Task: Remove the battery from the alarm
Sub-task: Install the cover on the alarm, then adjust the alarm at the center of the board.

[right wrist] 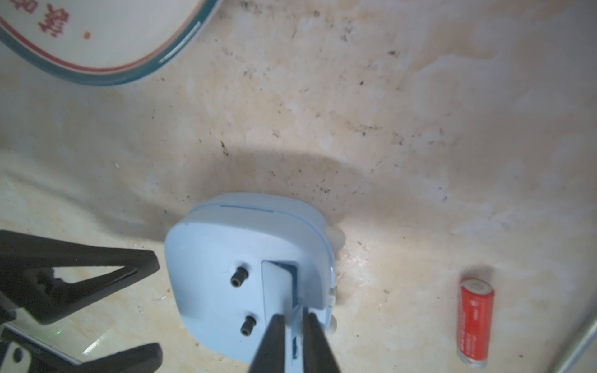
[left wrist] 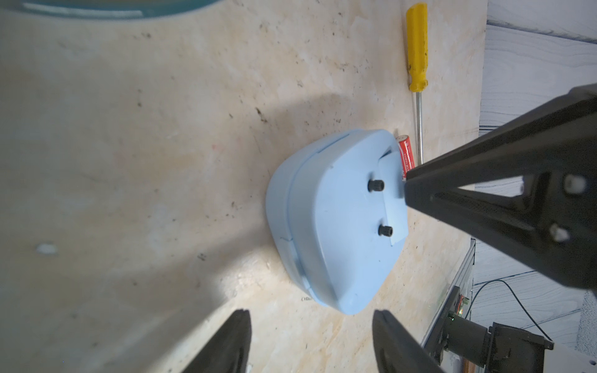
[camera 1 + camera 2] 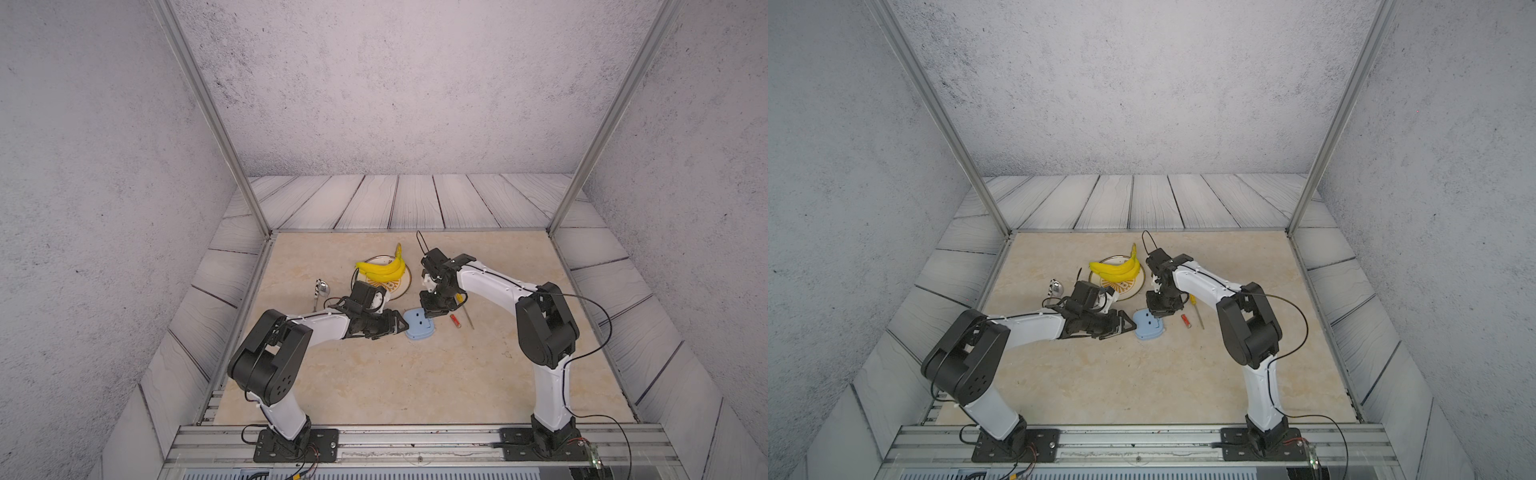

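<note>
The beige table filled the floor of the cell, with both arms bent in toward its middle. The left gripper lay low, its fingers spread wide apart and empty, the tips just beside one edge of the alarm. The right gripper pointed down onto the alarm's back at the open battery slot. Its fingers stood almost together, with a slim gap in which a thin blue edge showed (whether they pinched that edge, I could not tell).

Behind them sat a round plate carrying yellow bananas. The light-blue alarm lay face down on the table, back up, with two dark knobs showing. Beyond it, on the right arm's side, lay a yellow-handled screwdriver. The red battery lay on the table outside the alarm, apart from it, between the alarm and the screwdriver's shaft.
</note>
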Robot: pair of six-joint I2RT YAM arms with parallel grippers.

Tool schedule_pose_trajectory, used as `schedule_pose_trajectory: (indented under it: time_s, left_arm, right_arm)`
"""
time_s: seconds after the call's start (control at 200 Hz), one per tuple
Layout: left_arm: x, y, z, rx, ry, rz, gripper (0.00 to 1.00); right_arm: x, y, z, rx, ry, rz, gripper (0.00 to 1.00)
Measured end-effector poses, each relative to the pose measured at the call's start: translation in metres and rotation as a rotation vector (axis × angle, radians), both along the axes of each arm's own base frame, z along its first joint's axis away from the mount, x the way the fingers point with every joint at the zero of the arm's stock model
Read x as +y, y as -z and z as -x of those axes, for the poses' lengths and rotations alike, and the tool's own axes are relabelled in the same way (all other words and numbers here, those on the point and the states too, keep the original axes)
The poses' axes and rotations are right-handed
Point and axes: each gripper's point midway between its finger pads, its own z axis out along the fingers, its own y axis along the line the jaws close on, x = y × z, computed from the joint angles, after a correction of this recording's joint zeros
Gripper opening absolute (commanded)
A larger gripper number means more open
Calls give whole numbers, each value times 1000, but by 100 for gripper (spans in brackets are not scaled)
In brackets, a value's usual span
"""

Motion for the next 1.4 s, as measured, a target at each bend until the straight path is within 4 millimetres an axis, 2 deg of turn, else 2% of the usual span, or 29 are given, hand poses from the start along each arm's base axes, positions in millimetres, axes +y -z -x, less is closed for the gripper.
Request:
schedule_pose_trajectory:
  time_s: [0.16, 0.31, 0.52, 0.645, 0.826, 0.991, 1.221, 1.401]
  left_arm:
    - [2, -1, -1, 0, -5, -3, 67]
    - [6, -9, -3, -14, -17, 2, 67]
    - [12, -12, -5, -24, -33, 1, 67]
    - [15, -9, -3, -11, -38, -6, 67]
    - [18, -8, -3, -4, -42, -11, 67]
    - [22, -9, -3, -6, -51, -11, 67]
    - [29, -13, -8, -15, -72, -8, 67]
    - [37, -18, -16, -28, -101, -2, 67]
  right_arm:
    - [-2, 2, 3, 9, -5, 4, 33]
    - [-9, -3, 3, -12, -15, 36, 39]
    - [-20, -5, 3, -34, -27, 90, 39]
    - [-20, -3, 2, -34, -32, 94, 39]
    - [-19, 9, 1, -15, -33, 104, 39]
    - [-18, 10, 0, -20, -34, 95, 41]
    - [-13, 10, 10, -34, -41, -4, 54]
    - [2, 7, 26, -31, -65, -140, 57]
